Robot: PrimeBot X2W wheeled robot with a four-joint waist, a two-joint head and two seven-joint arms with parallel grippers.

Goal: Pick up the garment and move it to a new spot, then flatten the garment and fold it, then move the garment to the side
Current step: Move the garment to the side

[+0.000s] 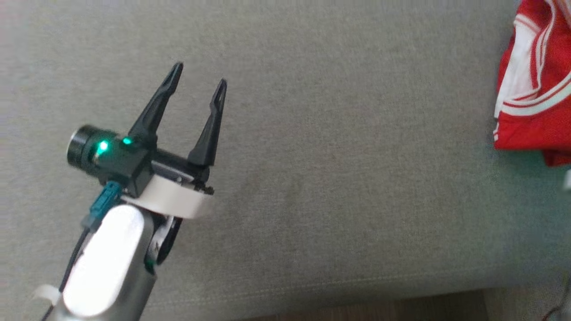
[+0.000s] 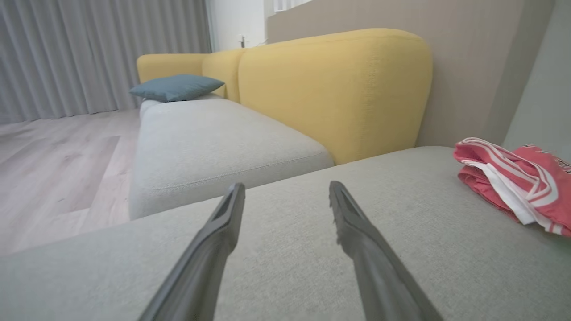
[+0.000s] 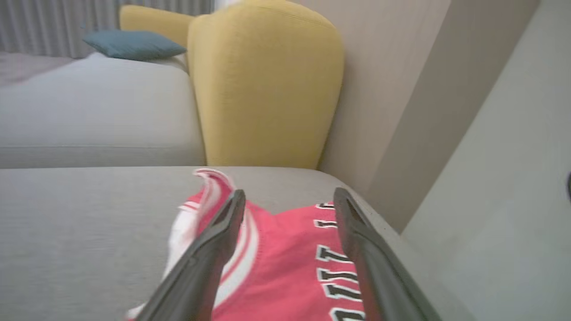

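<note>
Red jersey (image 1: 535, 102) lies bunched at the right edge of the grey sofa seat (image 1: 334, 178). My left gripper (image 1: 200, 75) is wide open and empty. My right gripper (image 3: 289, 193) is spread above the jersey, holding nothing. Probably set aside already; fold quality unclear.

Jaws spread wide on both sides.
Left gripper (image 1: 200, 76) points toward 1 o'clock, its pale forearm (image 1: 107, 263) at 7 o'clock; right gripper (image 3: 290, 192) shows both dark fingers parted.

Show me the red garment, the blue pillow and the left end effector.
red garment (image 2: 517, 178), left wrist view, on its striped fold
blue pillow (image 2: 176, 87), left wrist view, on its top face
left end effector (image 1: 199, 76), head view, midway between its fingertips
</note>
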